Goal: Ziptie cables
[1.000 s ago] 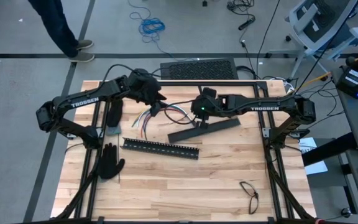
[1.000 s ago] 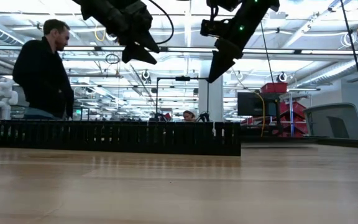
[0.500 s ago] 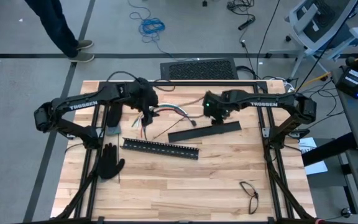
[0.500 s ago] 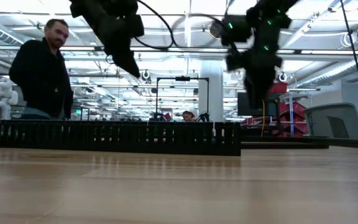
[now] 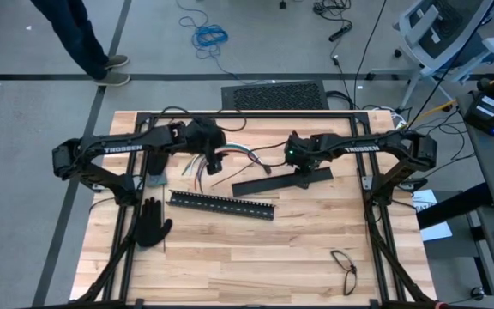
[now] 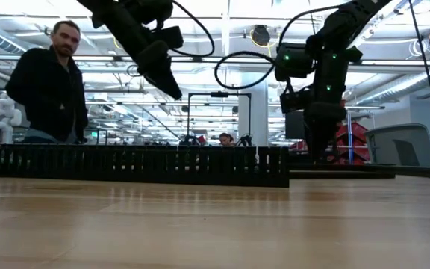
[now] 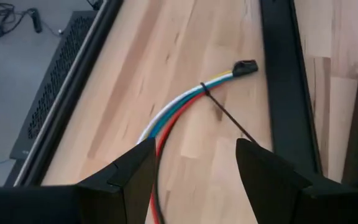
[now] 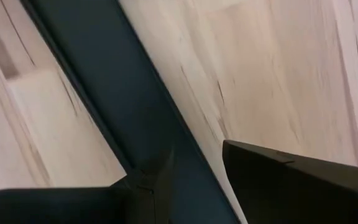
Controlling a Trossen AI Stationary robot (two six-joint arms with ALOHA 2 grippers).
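Observation:
The cables point(image 7: 179, 106) are a curved bundle of white, blue, red and yellow wires lying on the wood at the table's far middle point(image 5: 240, 153). A thin dark ziptie point(image 7: 227, 117) is looped round the bundle near its black-tipped end. My left gripper point(image 7: 194, 180) is open and hangs above the bundle's other stretch point(image 5: 215, 160), which runs on below its fingers. My right gripper point(image 8: 194, 180) is open and points down, low over the flat black bar point(image 5: 281, 180). One finger is above the bar and the other above bare wood. My right gripper is close over the flat black bar's edge point(image 8: 166, 143). I cannot tell whether a finger touches it.
A long slotted black bar point(image 5: 221, 204) lies toward the near side of the cables. Black gloves point(image 5: 151, 225) lie at the table's left, and eyeglasses point(image 5: 344, 266) lie near the front right. A person point(image 6: 47, 82) stands beyond the far left corner.
My right gripper has gone toward the table's right edge and down, from beside the cables to just over the flat bar, and has tipped steeper. My left gripper has sunk a little toward the cables and has rolled.

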